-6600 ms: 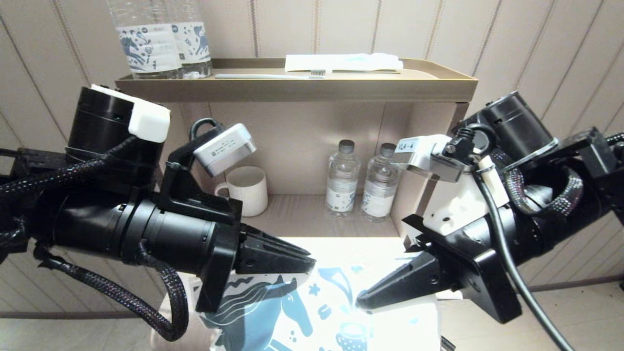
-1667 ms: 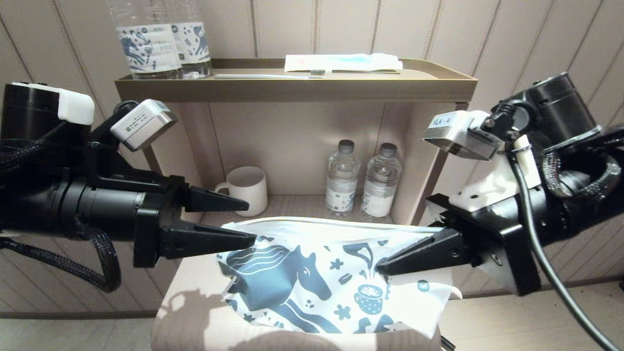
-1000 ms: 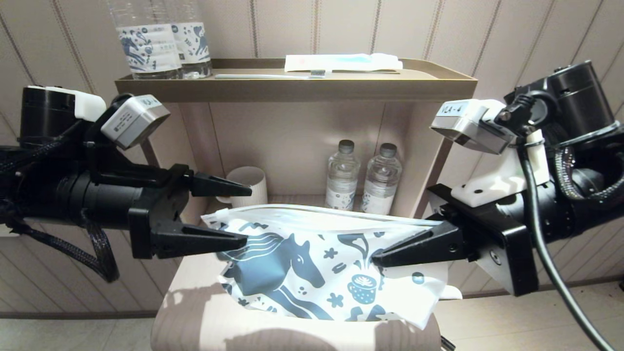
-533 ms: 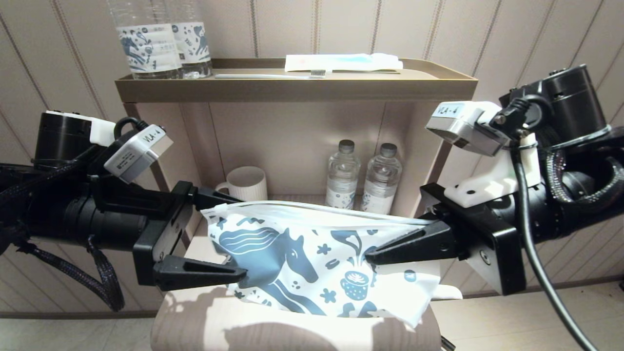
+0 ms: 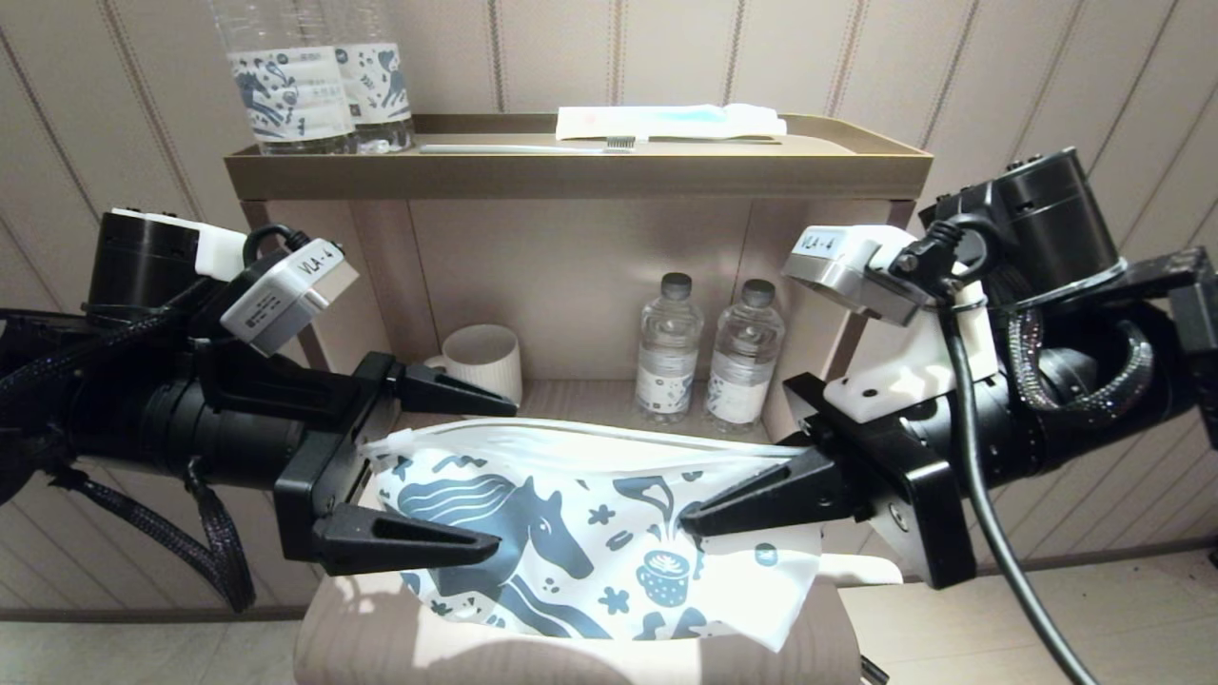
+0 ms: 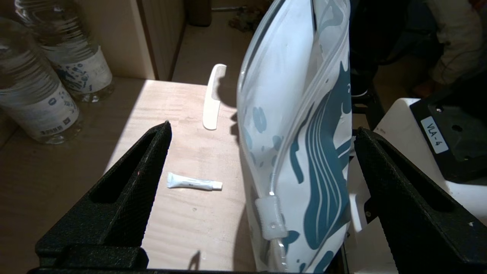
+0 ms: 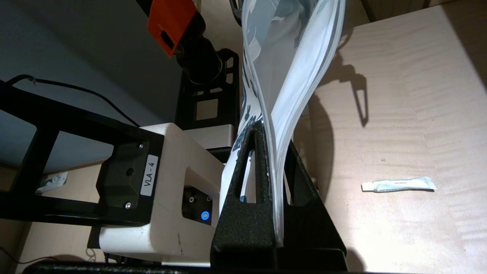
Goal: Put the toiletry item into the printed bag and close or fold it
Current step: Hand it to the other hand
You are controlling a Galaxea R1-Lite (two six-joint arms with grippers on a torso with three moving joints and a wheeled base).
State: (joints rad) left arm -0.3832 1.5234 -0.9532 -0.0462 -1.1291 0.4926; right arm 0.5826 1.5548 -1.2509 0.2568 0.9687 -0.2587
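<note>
The printed bag [image 5: 571,514], white with a dark blue horse and cup, hangs upright above the small table. My right gripper [image 5: 687,525] is shut on its right top edge, pinching the zip strip [image 7: 272,160]. My left gripper [image 5: 504,478] is open, one finger on each side of the bag's left end and clear of it. The zip slider [image 6: 269,217] sits between those fingers. The toiletry item [image 6: 211,102], a flat white stick with a rounded tip, lies on the wooden top [image 6: 182,228] beyond the bag, outside it.
A small white tube [image 6: 194,183] lies on the wooden top. In the shelf behind stand two water bottles [image 5: 704,347] and a mug [image 5: 483,357]. The top tray [image 5: 571,171] holds a toothbrush [image 5: 523,148], a packet [image 5: 671,122] and bottles [image 5: 304,76].
My right gripper has carried the bag to the left. My left gripper has come forward and turned, so the bag's left end now stands between its open fingers.
</note>
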